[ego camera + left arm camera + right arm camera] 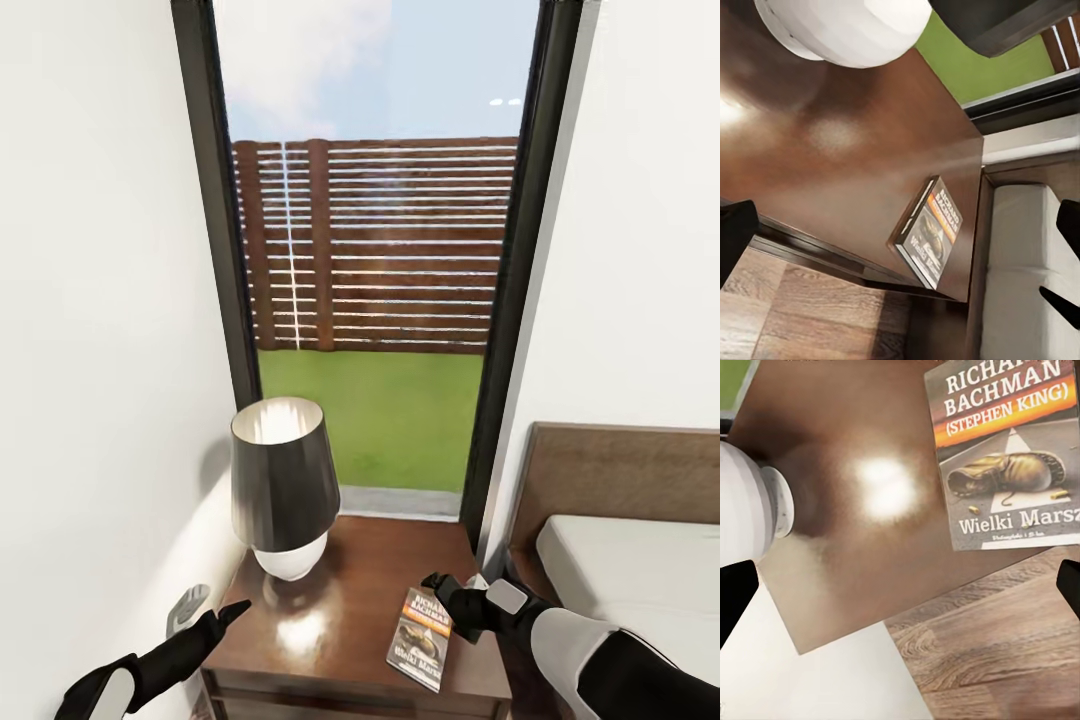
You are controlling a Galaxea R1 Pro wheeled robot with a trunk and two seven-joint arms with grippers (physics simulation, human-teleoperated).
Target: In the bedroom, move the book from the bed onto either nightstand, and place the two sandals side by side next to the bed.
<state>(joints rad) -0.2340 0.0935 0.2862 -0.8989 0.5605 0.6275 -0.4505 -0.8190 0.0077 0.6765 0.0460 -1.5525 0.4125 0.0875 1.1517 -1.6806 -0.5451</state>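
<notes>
Head view: book (420, 640) seen lying flat on nightstand (340, 620), lower centre of frame, near right front edge. Right gripper (440, 600) held just above book, fingers spread, nothing gripped. Left gripper (228, 612) at lower left, spread not discernible. Lamp (283, 490) stands behind.

Nightstand (340, 600) top: dark brown wood, glossy, smooth, with bright light glare and a soft mirror of the lamp base. Book (420, 637): paper cover, slight sheen, printed orange band and boot photo. Lamp (285, 490): dark shade, matt outside, pale bright lining inside; base white, smooth, semi-gloss, ceramic-looking. Bed (600, 480) headboard and frame: brown wood, matt, fine grain; mattress light grey, matt, cloth-like. Floor (997, 645): brown wood planks, visible grain, low sheen. Walls plain white, matt. Window frame (215, 220) black, smooth. Arm casings black and white, smooth plastic look.
</notes>
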